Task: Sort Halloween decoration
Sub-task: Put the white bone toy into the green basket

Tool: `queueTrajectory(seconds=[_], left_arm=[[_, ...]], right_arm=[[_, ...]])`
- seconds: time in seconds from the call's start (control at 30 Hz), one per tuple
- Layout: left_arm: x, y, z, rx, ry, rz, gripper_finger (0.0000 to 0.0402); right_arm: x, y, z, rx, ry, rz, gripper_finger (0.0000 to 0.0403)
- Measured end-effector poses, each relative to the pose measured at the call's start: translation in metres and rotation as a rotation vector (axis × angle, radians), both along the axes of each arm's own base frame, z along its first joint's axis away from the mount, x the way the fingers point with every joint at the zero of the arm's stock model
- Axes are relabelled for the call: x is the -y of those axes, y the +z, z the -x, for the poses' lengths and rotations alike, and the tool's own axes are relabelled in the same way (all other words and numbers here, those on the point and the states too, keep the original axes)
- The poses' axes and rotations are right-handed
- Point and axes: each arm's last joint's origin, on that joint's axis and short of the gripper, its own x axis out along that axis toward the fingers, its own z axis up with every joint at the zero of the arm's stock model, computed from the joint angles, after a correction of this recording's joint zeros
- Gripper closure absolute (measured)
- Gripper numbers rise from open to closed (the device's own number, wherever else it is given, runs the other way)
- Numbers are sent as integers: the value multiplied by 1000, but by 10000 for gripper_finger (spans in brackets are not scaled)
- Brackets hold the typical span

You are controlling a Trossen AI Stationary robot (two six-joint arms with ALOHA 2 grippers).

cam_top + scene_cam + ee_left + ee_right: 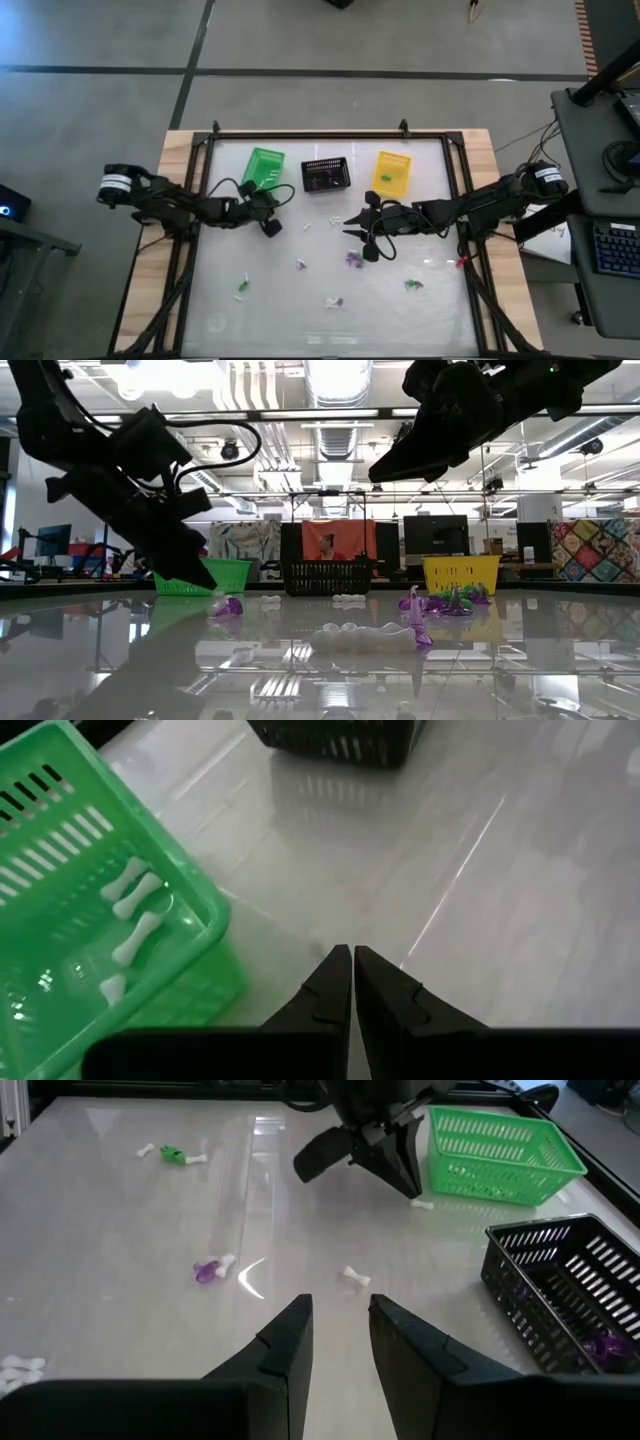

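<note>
Hanging just beside the green basket (264, 167), the left gripper (271, 226) has its jaws pressed together with nothing between them. White bone trinkets (133, 910) lie inside that basket. The black basket (325, 174) sits in the middle of the row and holds a purple piece (603, 1344); the yellow basket (391, 172) is to its right. The right gripper (360, 232) hovers over the counter (430, 310), jaws partly apart and empty. More Halloween decoration (352, 260), white, purple and green, lies scattered on the counter nearer the front.
</note>
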Motion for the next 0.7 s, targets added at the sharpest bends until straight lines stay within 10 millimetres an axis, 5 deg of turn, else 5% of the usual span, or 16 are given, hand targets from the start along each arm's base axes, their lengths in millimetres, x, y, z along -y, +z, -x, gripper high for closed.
queueTrajectory(seconds=[0.47, 0.7], left_arm=[[0, -7, -2, 11, 43, 21, 303], [-1, -14, -3, 6, 73, 32, 300]], right_arm=[[0, 0, 0, -1, 3, 6, 307], [0, 0, 0, -1, 2, 4, 307]])
